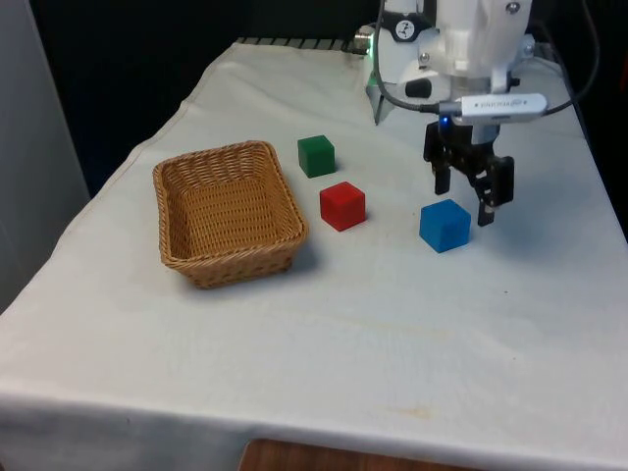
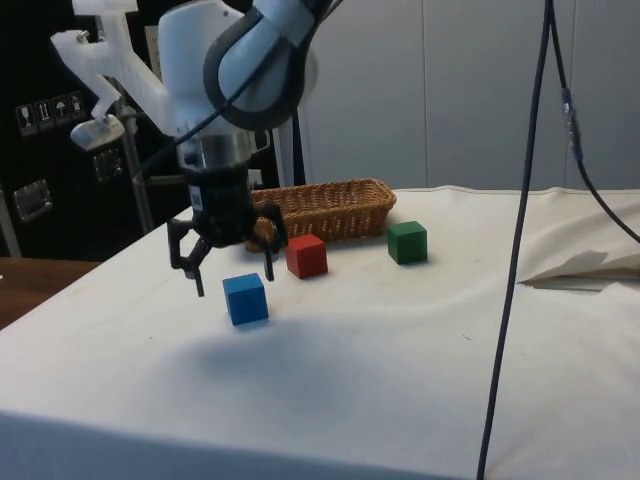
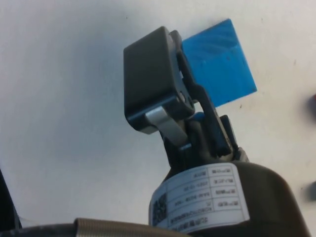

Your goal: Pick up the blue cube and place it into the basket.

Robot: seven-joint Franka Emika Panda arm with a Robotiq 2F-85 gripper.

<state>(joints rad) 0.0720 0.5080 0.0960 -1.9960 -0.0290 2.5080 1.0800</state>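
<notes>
the pincer [image 1: 464, 204], spread open, hovers just above the blue cube [image 1: 444, 226], not touching.

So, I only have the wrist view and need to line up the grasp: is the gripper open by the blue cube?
Observer: Open, yes. The gripper hangs just above and beside the blue cube, not around it.
Operator: Where is the basket?
Observer: The basket sits towards the front view's left, with nothing in it.
Operator: Anything between?
Observer: A red cube stands between cube and basket, and a green cube stands farther back.
</notes>
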